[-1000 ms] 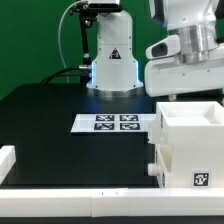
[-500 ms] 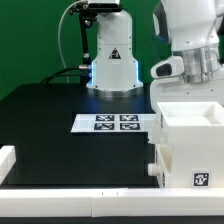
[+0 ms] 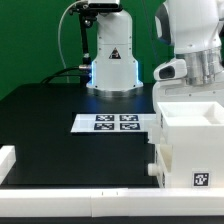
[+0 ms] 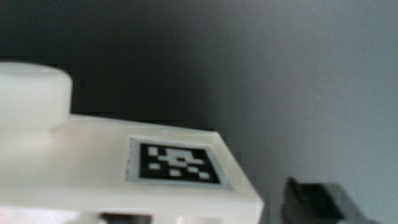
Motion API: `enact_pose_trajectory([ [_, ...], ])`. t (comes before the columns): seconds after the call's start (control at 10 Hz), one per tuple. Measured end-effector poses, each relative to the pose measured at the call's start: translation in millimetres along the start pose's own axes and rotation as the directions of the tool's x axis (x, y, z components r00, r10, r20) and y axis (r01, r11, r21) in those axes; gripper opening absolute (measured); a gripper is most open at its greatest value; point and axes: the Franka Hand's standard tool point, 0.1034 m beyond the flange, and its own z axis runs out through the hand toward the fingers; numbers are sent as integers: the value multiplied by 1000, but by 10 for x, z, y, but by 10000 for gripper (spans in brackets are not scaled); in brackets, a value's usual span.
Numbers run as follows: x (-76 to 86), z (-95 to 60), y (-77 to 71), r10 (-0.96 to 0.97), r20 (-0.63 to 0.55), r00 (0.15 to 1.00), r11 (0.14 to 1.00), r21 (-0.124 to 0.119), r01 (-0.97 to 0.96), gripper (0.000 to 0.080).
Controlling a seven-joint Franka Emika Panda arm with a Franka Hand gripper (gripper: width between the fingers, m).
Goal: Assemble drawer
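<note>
The white drawer (image 3: 190, 140) stands at the exterior view's right, a box shell with a knobbed tray (image 3: 157, 170) sticking out toward the left and a tag on its front. My arm's white hand (image 3: 190, 68) hangs just behind and above the shell, and the shell's top edge hides the fingers. In the wrist view a white drawer part with a square tag (image 4: 178, 162) fills the lower half. One dark finger (image 4: 324, 203) shows beside its edge with a small gap. The gripper (image 4: 199, 216) stands about half open and holds nothing.
The marker board (image 3: 115, 122) lies flat in the middle of the black table. The arm's base (image 3: 112, 60) stands at the back. A white rail (image 3: 80, 205) runs along the front edge, with a white block (image 3: 8, 160) at the exterior view's left.
The arm's hand has moved toward the exterior view's right and a little down, ending behind the drawer shell. The drawer and marker board have not moved.
</note>
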Motion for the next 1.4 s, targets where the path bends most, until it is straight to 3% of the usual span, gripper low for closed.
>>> enact_pose_trajectory([
  [0.1,-1,1,0,-3,0,1000,1000,0,3,240],
  [0.2,4,-2,-3,-6,-1,1000,1000,0,6,71],
  [0.7,-1,-40,5,-48,13,999,999,-6,48,54],
  [0.9,-18,-282,111,-141,63,988,989,-32,144,41],
  [1.0,-9,-388,248,-256,72,964,965,-37,259,39],
  [1.1,70,-517,493,-376,92,922,924,-30,381,39],
  [1.2,183,-616,741,-438,107,893,898,1,440,39],
  [1.4,343,-765,1029,-540,98,836,841,19,541,39],
])
